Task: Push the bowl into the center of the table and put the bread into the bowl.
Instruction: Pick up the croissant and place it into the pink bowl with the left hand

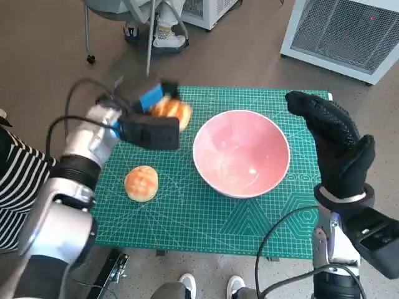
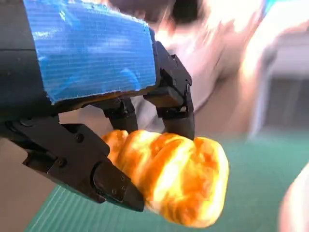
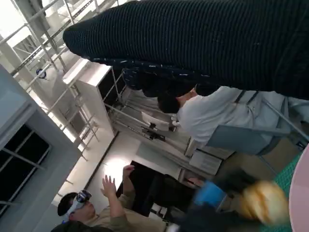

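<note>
The left hand [image 1: 151, 128] grips the bread [image 2: 176, 176], lifted just beside the bowl [image 1: 241, 152] at desk centre; it looks soft and light, so hold its sides gently, while the right hand [image 1: 333, 140] is open.

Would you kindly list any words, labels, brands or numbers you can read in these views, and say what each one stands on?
None can be read in any view.
The green mat bears only printed grid lines and shapes.
The blue tape on the left hand is plain.
The pink bowl and both breads, the held one and the loose one, carry no marks.
</note>
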Robot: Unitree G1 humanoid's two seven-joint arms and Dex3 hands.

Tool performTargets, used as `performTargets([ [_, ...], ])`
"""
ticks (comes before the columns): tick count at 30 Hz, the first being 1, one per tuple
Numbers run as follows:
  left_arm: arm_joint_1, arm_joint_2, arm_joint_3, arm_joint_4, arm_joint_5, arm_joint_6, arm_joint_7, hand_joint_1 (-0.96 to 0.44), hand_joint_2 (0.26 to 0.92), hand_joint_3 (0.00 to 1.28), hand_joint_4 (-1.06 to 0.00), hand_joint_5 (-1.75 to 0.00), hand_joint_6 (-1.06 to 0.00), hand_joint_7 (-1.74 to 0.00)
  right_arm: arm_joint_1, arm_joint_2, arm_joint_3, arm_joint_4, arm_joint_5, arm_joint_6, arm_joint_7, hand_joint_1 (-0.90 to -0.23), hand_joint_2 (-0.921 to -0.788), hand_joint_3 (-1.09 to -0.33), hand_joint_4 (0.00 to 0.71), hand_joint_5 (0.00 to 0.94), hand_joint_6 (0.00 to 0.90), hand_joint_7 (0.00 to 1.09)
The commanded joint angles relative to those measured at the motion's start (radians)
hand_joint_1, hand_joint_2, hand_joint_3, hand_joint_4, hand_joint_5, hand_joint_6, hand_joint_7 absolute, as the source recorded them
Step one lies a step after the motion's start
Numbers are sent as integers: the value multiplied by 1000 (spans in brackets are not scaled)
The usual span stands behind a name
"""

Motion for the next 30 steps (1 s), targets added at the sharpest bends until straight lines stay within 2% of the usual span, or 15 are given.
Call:
performTargets([
  [1,41,16,39,-203,-23,-33,19,1,920,38,-719,-1127,-655,-1140,27,3,2,-7,2,17,-2,-695,-921,-711,195,0,124,386],
  [10,148,15,58,-452,-11,-49,-1,1,920,29,-740,-1071,-655,-1169,32,4,3,-9,12,21,0,-695,-921,-712,195,0,119,392],
  [18,178,-27,46,-487,-29,-107,-50,1,920,48,-727,-1065,-627,-1214,39,9,4,-13,12,21,-2,-696,-921,-711,194,0,114,394],
  [23,194,-68,34,-501,-41,-105,-114,1,920,64,-710,-1122,-608,-1197,45,10,4,-21,11,24,-6,-697,-921,-711,193,0,110,395],
  [30,197,-111,6,-494,-21,-95,-156,1,921,99,-663,-1183,-575,-1222,52,10,4,-29,6,24,-8,-698,-921,-712,193,0,108,396],
])
